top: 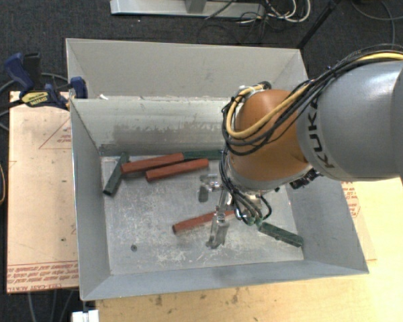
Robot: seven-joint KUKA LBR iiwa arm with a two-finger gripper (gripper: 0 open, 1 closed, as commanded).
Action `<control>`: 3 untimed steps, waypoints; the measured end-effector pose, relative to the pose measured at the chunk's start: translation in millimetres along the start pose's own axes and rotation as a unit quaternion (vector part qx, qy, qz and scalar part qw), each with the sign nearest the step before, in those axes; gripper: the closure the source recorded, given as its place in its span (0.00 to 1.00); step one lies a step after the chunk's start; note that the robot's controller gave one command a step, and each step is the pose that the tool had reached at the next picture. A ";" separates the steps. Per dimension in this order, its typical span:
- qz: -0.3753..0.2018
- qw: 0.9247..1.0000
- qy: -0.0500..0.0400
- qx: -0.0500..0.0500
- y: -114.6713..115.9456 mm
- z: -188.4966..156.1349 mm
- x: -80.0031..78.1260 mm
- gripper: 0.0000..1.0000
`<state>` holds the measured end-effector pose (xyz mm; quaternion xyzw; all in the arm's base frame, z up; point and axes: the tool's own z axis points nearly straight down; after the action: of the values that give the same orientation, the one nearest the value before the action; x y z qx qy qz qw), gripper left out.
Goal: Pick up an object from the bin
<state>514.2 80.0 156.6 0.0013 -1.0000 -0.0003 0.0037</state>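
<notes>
Gripper: the gripper (211, 215) hangs low over the middle of the bin (91, 233), under the arm's orange wrist cover (265, 136).

Fingers: the fingers (217, 237) stand apart, one on the far side and one on the near side, with a gap between them. They grip nothing yet.

Thing in question: a short red-brown bar (191, 223) lies flat on the bin floor, near the middle and a little toward the near wall.

Long axis: the bar runs left to right, its right end tipped slightly toward the far side.

Key relation: the bar's right end reaches into the gap between the fingers, while most of its length lies to their left. The fingers sit across the bar's short width, so closing them would pinch it near that end, not at its middle.

Judgement: a grasp so far off centre may let the left end droop on lifting.

Neighbours: a dark green bar (280, 233) lies just to the right of the fingers, close but apart from the red-brown one.

Further off: two more red-brown bars (162, 166) lie by the far wall, and another dark green bar (113, 178) at the left, all well apart from the fingers.
</notes>
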 end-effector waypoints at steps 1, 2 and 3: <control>-0.042 0.999 -0.002 0.000 -15.8 90.2 -52.6 0.00; -0.042 0.999 -0.005 0.000 -14.8 85.5 -53.8 1.00; -0.072 0.997 -0.004 0.001 -78.1 86.1 -21.2 1.00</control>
<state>535.0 2.0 70.2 0.0730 -0.9973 0.0005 -0.0001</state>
